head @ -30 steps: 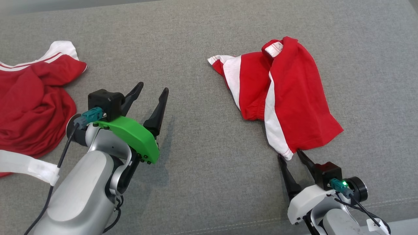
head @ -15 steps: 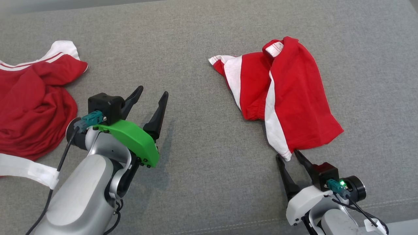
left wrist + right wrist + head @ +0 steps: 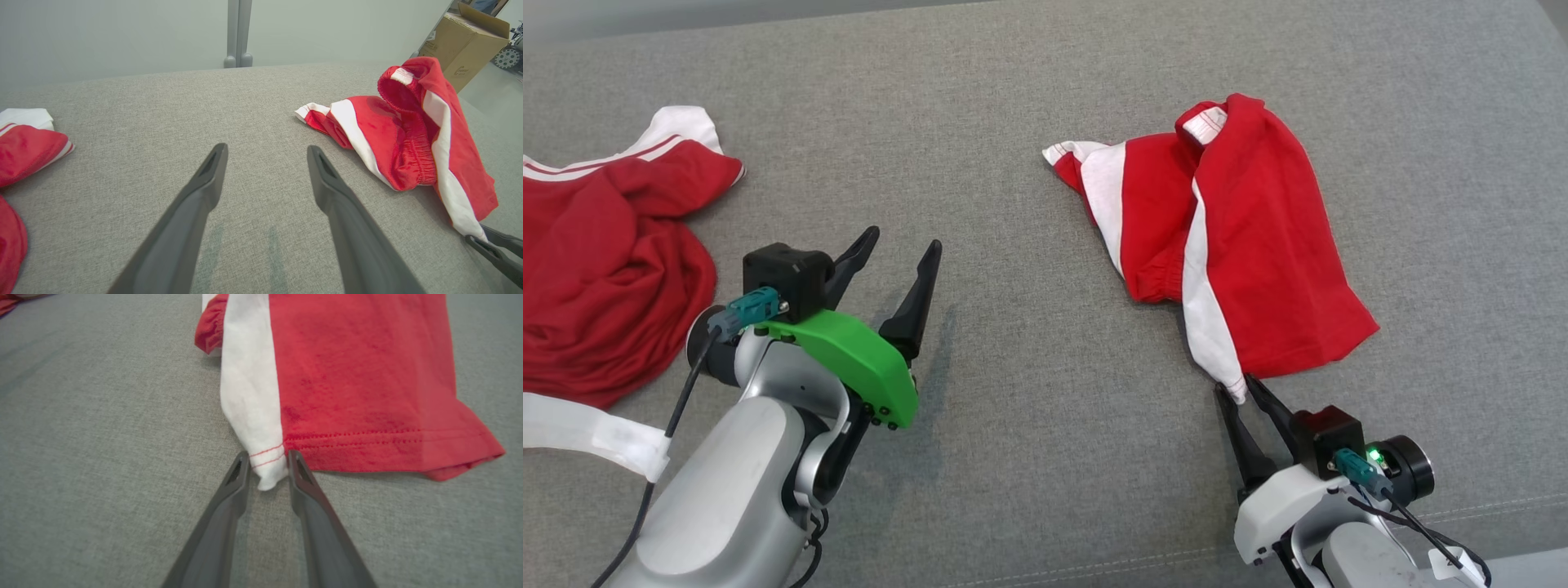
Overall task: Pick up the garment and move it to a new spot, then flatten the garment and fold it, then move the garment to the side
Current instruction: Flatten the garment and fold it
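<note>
Seemingly R tool [image 3: 268, 455] pinches shorts [image 3: 1258, 245] corner.

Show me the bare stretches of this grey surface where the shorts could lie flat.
Widest bare patch: the middle of the grey surface, between the left gripper and the red shorts, back to the far edge. A narrower strip lies right of the shorts. Crowded: the left, under the red shirt, and near right, where the right gripper flanks the shorts' hem corner.
</note>
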Robot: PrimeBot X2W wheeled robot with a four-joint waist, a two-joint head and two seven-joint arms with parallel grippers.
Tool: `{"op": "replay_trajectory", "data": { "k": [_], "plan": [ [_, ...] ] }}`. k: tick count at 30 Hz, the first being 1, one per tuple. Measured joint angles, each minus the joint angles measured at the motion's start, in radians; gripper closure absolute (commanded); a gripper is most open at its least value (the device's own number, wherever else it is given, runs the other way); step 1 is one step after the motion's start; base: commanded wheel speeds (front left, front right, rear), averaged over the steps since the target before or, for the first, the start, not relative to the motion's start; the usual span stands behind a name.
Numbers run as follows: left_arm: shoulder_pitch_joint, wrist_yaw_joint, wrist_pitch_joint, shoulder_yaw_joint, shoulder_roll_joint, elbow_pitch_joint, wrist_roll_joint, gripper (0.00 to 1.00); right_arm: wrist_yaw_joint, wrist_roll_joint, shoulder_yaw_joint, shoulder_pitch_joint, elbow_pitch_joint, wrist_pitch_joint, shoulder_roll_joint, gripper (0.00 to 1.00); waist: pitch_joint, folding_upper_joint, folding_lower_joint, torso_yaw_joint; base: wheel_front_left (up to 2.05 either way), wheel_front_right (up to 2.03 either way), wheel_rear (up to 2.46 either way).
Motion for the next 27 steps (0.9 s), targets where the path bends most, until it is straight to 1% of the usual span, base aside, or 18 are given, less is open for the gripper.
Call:
{"op": "replay_trajectory", "data": {
  "k": [2,4,6,7,11,14,18,19,20,23,27],
  "plan": [
    [0.000,0.000,0.000,0.000,0.002,-0.001,0.000,0.00,0.000,0.000,0.000,0.000,-0.001,0.000,0.000,0.58,-0.001,0.0000,0.0000,0.000,0.00,0.00,0.00],
    [0.001,0.000,0.001,0.000,0.005,-0.001,0.000,0.00,0.000,0.000,0.000,0.001,-0.001,0.000,0.000,0.69,-0.003,0.0000,0.0000,-0.001,0.00,0.00,0.00],
    [0.002,0.001,0.004,0.000,0.007,-0.002,0.000,0.00,0.000,0.000,0.000,0.001,-0.001,0.000,0.000,0.94,-0.005,0.0000,0.0000,-0.001,0.00,0.00,0.00],
    [0.002,0.001,0.004,0.000,0.007,-0.002,0.000,0.00,0.000,0.001,0.000,0.001,-0.001,0.000,0.000,1.00,-0.007,0.0000,0.0000,-0.001,0.00,0.00,0.00],
    [0.014,0.003,0.002,0.008,0.010,-0.002,0.000,0.00,0.001,0.004,0.001,0.002,-0.008,0.000,0.001,1.00,-0.016,0.0000,0.0000,-0.003,0.00,0.00,0.00],
    [0.039,0.006,0.001,0.026,0.017,-0.002,0.000,0.00,0.006,0.017,-0.006,0.002,-0.037,0.000,0.001,1.00,-0.026,0.0000,0.0000,-0.010,0.00,0.00,0.00],
    [0.048,0.009,-0.002,0.037,0.025,-0.007,-0.003,0.00,0.040,0.070,-0.044,-0.002,-0.120,0.001,-0.003,1.00,-0.037,0.0000,0.0000,-0.028,0.00,0.00,0.00],
    [0.050,0.009,-0.002,0.037,0.025,-0.008,-0.003,0.00,0.050,0.074,-0.049,-0.010,-0.136,0.000,-0.015,1.00,-0.039,0.0000,0.0000,-0.034,0.00,0.00,0.00],
    [0.058,0.009,-0.002,0.035,0.025,-0.016,-0.003,0.00,0.075,0.071,-0.055,-0.030,-0.156,0.012,-0.075,1.00,-0.044,0.0000,0.0000,-0.046,0.00,0.00,0.00],
    [0.063,0.009,-0.001,0.020,0.018,-0.024,-0.003,0.00,0.091,0.058,-0.093,-0.050,-0.197,0.091,-0.192,1.00,-0.051,0.0000,0.0000,-0.065,0.00,0.00,0.00],
    [0.063,0.009,0.000,-0.006,-0.003,-0.032,-0.003,0.00,0.105,0.099,-0.172,-0.056,-0.257,0.196,-0.280,1.00,-0.062,0.0000,0.0000,-0.086,0.00,0.00,0.00]
  ]
}}
